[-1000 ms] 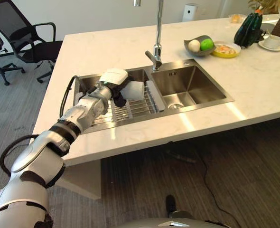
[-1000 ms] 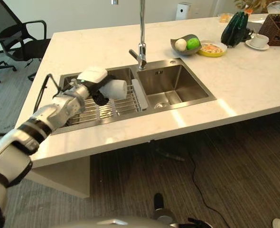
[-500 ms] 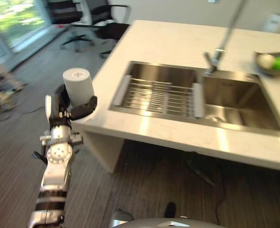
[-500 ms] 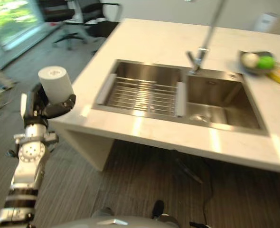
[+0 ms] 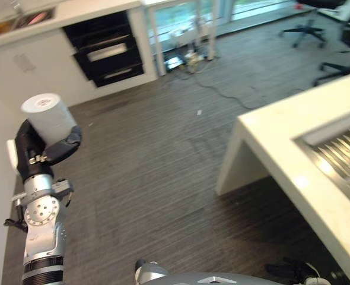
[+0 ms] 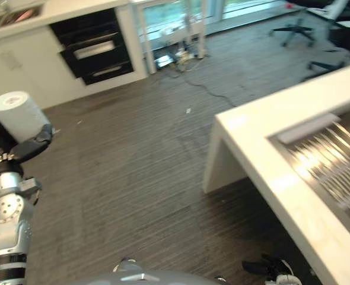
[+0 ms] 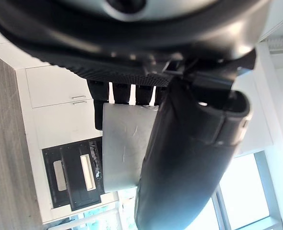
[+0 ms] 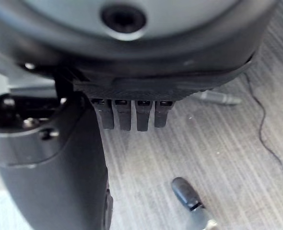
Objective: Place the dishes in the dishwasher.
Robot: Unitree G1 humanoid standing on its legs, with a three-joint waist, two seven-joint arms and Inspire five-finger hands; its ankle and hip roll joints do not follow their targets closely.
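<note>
A white cylindrical cup stands upside down in my left hand, raised at the left over the dark wood floor. The hand's fingers and thumb curl round the cup's lower part. The left wrist view has the same cup pressed between the thumb and the fingers. A black built-in appliance with two handled fronts sits under the far counter, well beyond the cup. My right hand hangs over the floor, fingers straight and holding nothing.
The white island counter juts in from the right, with the sink's wire rack at its edge. White cabinets flank the black appliance. Cables lie on the floor by the window, office chairs beyond. Open floor lies between.
The whole view has swung left, away from the sink to the floor and far cabinets. The left hand still holds the cup upside down at the left.
</note>
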